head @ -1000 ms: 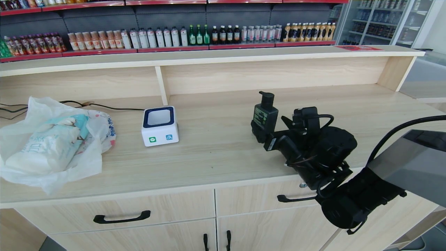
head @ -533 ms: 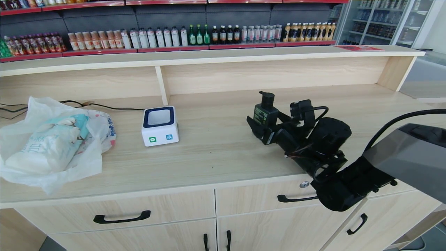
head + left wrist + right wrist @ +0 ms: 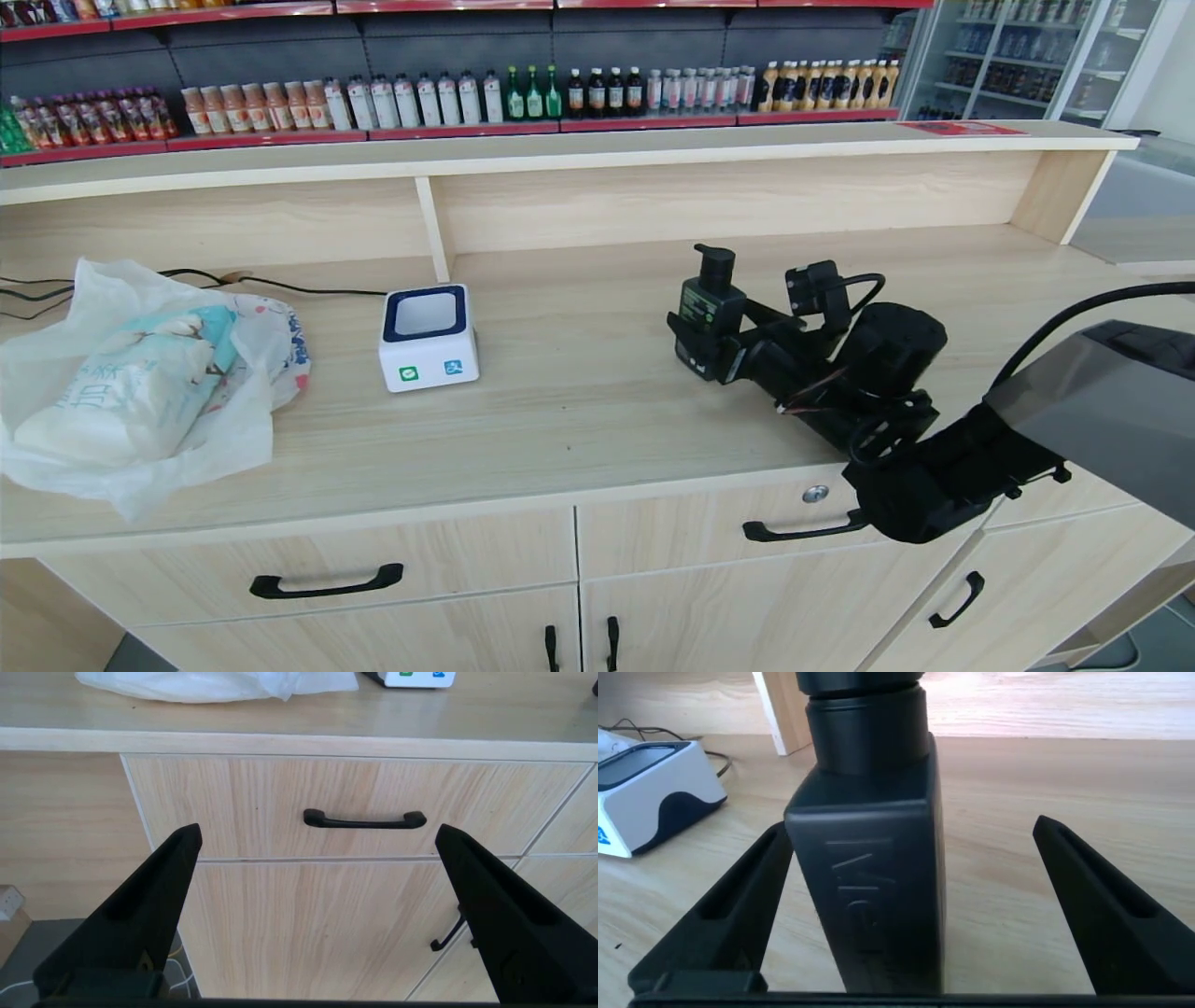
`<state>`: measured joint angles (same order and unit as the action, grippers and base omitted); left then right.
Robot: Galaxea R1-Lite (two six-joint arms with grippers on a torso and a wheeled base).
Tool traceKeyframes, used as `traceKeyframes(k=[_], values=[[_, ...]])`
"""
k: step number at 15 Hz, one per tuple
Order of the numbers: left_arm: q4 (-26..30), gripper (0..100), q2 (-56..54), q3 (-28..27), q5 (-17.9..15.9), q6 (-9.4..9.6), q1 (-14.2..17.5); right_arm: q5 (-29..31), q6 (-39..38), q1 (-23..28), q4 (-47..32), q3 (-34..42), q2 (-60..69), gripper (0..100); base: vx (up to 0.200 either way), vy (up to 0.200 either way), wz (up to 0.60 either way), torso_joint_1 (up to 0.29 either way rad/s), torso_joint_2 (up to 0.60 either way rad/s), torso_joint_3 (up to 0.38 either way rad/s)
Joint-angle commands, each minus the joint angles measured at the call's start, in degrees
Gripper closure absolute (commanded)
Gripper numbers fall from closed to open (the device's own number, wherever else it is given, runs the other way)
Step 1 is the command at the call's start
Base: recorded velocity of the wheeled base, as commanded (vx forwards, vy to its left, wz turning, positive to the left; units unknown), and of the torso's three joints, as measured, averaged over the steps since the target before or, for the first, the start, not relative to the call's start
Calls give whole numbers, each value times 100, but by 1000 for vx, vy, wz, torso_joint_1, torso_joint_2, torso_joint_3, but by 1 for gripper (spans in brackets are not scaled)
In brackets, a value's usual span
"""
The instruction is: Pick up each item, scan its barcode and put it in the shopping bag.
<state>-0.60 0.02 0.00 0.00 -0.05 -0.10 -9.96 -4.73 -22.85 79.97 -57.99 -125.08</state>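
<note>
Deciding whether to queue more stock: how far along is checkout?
Done: one blue-and-white pack lies in the shopping bag. In hand: the right tool, open, brackets the black bottle standing on the counter, not yet clamped. Left: grasp it, show it to the scanner, bag it. The left tool hangs open before the drawers.

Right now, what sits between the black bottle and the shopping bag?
A white scanner box with a blue-rimmed top; the head view shows bare counter on either side of it.
</note>
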Motion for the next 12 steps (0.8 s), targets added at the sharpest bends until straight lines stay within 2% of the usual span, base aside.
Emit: traceKeyframes(k=[1,9,10,12], values=[[-2,0,-2,0,0,-4,1,-6,-54,-1,-61,-169,-17,0,0,0,0,0,0,0],[-2,0,-2,0,0,-4,1,-76,-90,-1,-69,-195,-157,0,0,0,0,0,0,0],[-2,0,-2,0,0,-4,1,-68,-90,-1,-78,-169,-157,100,0,0,0,0,0,0],[-2,0,-2,0,0,-4,1,-68,-90,8,-69,-204,-157,100,0,0,0,0,0,0]])
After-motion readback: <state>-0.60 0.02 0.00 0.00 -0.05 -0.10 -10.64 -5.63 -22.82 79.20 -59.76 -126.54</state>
